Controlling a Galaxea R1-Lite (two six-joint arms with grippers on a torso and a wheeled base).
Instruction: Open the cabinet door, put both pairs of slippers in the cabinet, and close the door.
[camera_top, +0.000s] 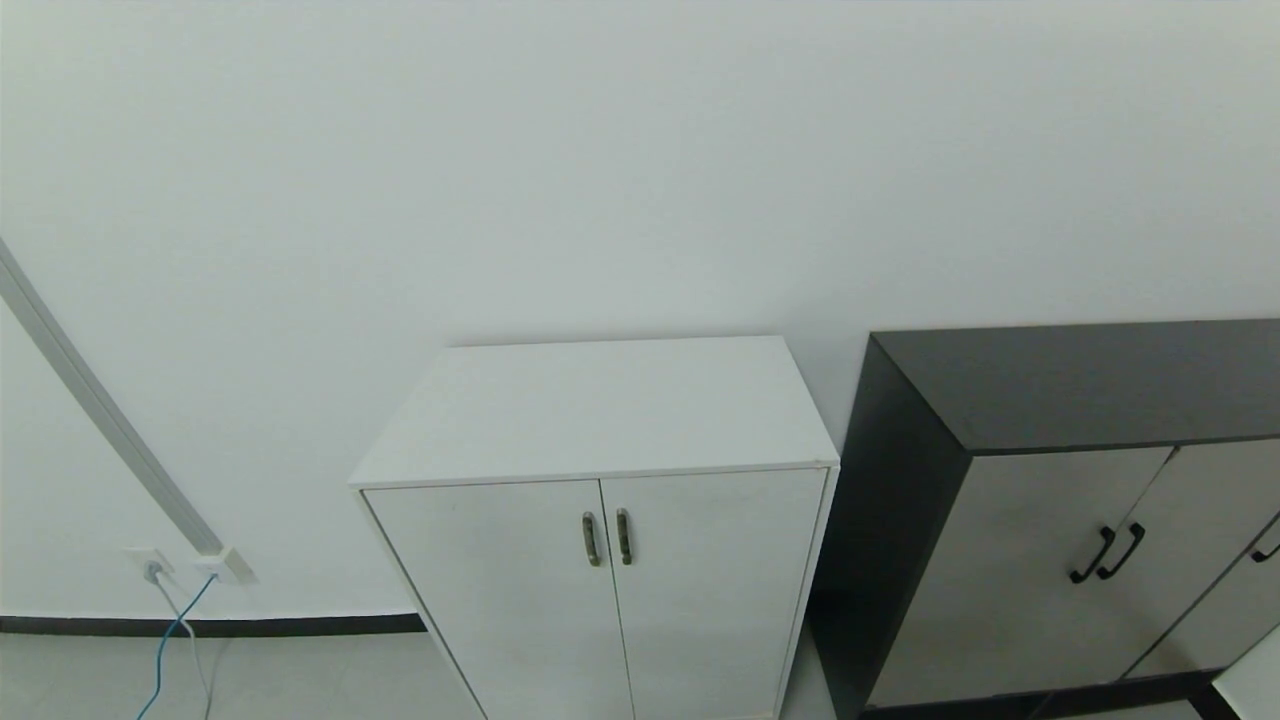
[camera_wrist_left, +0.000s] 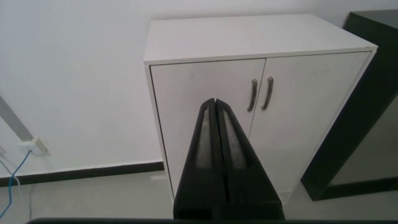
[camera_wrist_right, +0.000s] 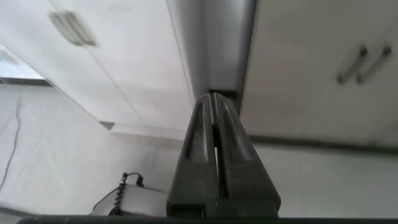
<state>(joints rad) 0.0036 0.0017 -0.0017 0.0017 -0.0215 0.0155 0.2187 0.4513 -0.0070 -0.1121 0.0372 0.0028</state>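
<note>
Left gripper and right gripper, jaws pressed together, empty, apart from cabinet.

The right end effector has its two fingers pressed together, with nothing between them. Its tips point at the narrow dark gap between two cabinets that stand side by side. On one side is the white cabinet, whose pair of door handles looks blurred. On the other side is a second cabinet with two slim handles close together. Below both lies the pale floor, and a thin cable runs across it.
</note>
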